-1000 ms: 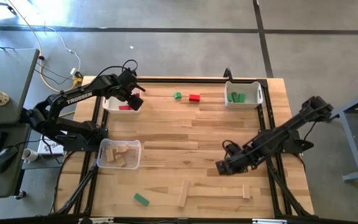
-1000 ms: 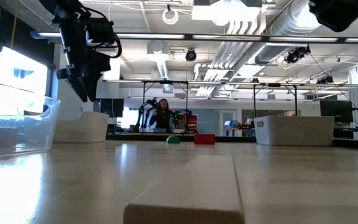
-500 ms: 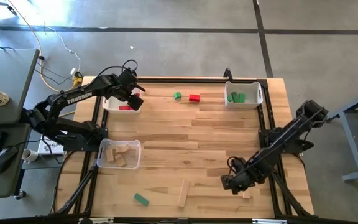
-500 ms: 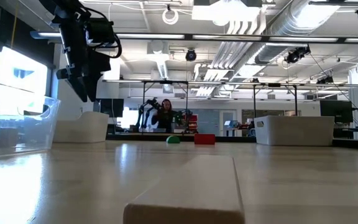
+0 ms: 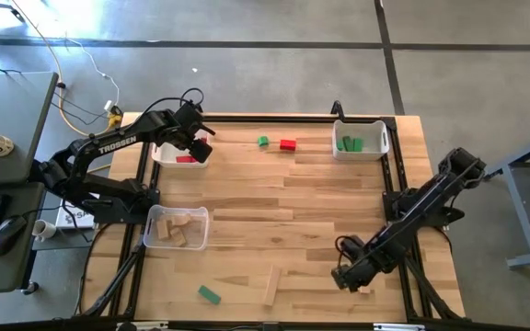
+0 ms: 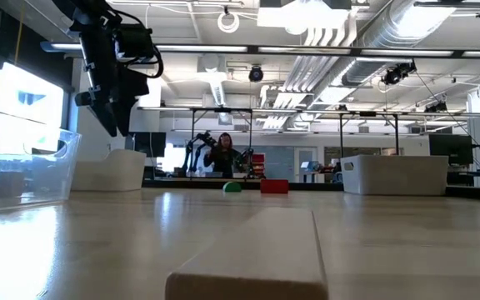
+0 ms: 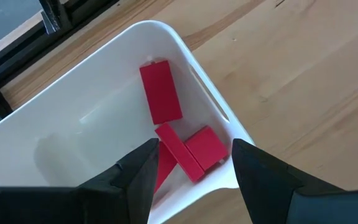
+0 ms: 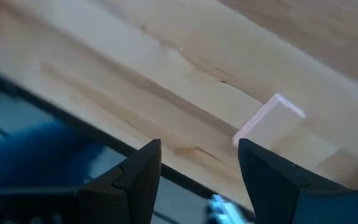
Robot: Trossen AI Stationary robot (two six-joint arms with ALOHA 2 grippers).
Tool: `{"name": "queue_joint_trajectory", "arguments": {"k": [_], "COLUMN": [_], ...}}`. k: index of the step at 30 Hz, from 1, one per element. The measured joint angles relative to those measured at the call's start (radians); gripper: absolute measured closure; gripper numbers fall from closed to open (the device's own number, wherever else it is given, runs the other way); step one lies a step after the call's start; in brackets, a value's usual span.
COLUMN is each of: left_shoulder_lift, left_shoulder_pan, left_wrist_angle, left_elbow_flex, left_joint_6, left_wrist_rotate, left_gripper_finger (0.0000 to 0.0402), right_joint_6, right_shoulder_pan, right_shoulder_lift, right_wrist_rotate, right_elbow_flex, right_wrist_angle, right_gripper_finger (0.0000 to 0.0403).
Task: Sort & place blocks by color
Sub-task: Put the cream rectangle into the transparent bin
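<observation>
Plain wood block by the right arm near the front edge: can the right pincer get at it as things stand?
Probably yes. The right pincer hangs open right beside the plain wood block, which lies alone on the bare table with nothing in between.

Left gripper point(image 5: 201, 147): upper left, over the white bin point(image 5: 166, 157) holding red blocks point(image 5: 188, 159).
Right gripper point(image 5: 343, 276): lower right, beside a plain wood block point(image 5: 364, 286).
Green block point(image 5: 209, 294): bottom centre-left.
</observation>
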Motion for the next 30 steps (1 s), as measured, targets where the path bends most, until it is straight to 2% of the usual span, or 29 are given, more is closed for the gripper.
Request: {"name": "queue_joint_trajectory", "arguments": {"k": [3,8,11,16,30], "left_shoulder_lift": [0.0,0.0,0.0,0.0,0.0], "left_shoulder_pan": [0.0,0.0,0.0,0.0,0.0], "left_wrist_angle": [0.0,0.0,0.0,0.0,0.0], "left_elbow_flex": [0.0,0.0,0.0,0.0,0.0], "left_joint_6": [0.0,-0.003,-0.003,-0.003,-0.002], "left_wrist_rotate": [-0.001,0.0,0.0,0.0,0.0], "left_gripper_finger": [0.0213,0.0213,0.0213,0.0213,0.0213], "right_joint_6": [-0.172,-0.551,-0.66,-0.716,-0.694], "right_shoulder_pan": [0.017,0.044,0.05,0.049,0.049], "right_shoulder_lift": [0.0,0.0,0.0,0.0,0.0], "right_wrist_rotate": [-0.014,-0.024,-0.026,0.0,0.013], "right_elbow_flex": [0.0,0.0,0.0,0.0,0.0], "right_wrist_angle": [-0.002,0.001,0.002,0.002,-0.002], "right_gripper_finger": [0.0203,0.0203,0.0203,0.0203,0.0203]}}
